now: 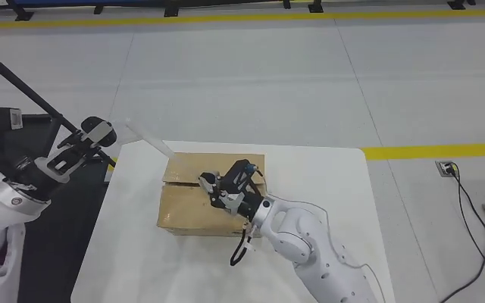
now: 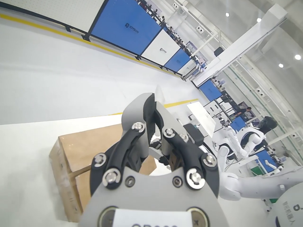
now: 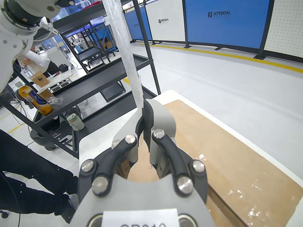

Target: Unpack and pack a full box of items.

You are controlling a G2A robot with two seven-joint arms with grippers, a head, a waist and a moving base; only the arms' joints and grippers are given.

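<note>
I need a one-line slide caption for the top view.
The left gripper holds a clear strip running to the cardboard box; right gripper over its top.

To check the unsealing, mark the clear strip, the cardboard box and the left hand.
clear strip [image 3: 124, 48]: right wrist view, middle of its length.
cardboard box [image 1: 183, 206]: top view, bare top face.
left hand [image 2: 155, 103]: left wrist view, between its closed fingertips, pinching the strip's end.

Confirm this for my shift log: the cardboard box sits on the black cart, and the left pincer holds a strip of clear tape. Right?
Not quite. The cardboard box sits on the white table, not the black cart; the top view shows it. The left pincer does hold a strip of clear tape.
</note>
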